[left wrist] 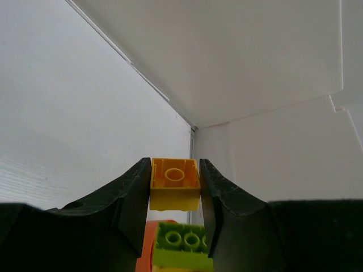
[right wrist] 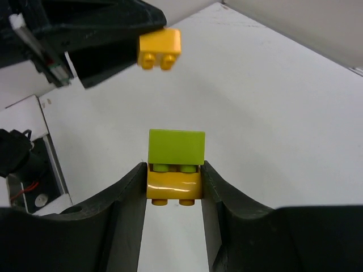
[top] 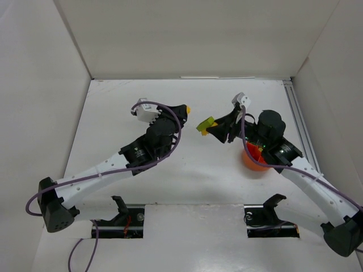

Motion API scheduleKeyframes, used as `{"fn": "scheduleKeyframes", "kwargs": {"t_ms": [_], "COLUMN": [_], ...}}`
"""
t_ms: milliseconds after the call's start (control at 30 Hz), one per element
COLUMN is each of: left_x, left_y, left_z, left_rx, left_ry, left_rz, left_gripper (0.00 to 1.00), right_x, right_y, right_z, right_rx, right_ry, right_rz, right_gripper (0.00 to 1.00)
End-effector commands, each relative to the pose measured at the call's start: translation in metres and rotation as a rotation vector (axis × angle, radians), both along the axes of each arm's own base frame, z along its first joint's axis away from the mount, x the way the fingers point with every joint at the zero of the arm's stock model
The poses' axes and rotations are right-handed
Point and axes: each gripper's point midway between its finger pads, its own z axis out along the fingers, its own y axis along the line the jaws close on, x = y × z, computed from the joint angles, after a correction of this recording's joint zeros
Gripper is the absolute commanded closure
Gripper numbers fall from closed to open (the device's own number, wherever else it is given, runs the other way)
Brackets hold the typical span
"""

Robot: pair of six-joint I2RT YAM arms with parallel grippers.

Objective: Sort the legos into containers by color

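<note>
Across the white table [top: 187,181], seen from above, the left arm [top: 113,164] stretches from the near left corner toward the middle with its elbow bent. The right arm [top: 309,175] reaches in from the near right, its forearm passing over the orange bowl [top: 254,165]. The bowl sits right of centre, half hidden, with a yellow piece [top: 251,149] showing inside. The two grippers point at each other, tips near but apart.

Only the wrist views show the grips plainly. The left gripper [left wrist: 174,187] pinches a yellow brick [left wrist: 174,182] by its sides, with the hollow underside toward the camera. The right gripper [right wrist: 174,187] clamps a second yellow brick [right wrist: 174,186], and a lime green brick [right wrist: 176,147] is joined to its far side. The right wrist view also shows both loads off the table, with the left gripper's brick above and beyond the pair.
</note>
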Motion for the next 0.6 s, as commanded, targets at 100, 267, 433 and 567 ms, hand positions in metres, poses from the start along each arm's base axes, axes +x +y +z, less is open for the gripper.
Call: {"fn": "scheduleKeyframes", "kwargs": {"t_ms": [100, 267, 433, 567], "left_x": [0.017, 0.028, 0.021, -0.029], "left_y": [0.039, 0.004, -0.091, -0.174], "left_z": [0.004, 0.020, 0.000, -0.001], "left_rx": [0.011, 0.176, 0.448, 0.655], "left_ry": [0.008, -0.062, -0.144, -0.353], "left_rz": [0.121, -0.050, -0.488, -0.753], "left_gripper": [0.71, 0.70, 0.69, 0.68], "right_x": [-0.021, -0.004, -0.028, -0.057], "right_y": [-0.051, -0.138, -0.270, -0.314], "right_z": [0.009, 0.016, 0.006, 0.028], "right_rx": [-0.016, -0.170, -0.327, -0.281], "right_ry": [-0.033, 0.008, 0.187, 0.132], "right_rz": [-0.124, -0.570, -1.244, -1.465], "right_gripper": [1.00, 1.00, 1.00, 1.00]}}
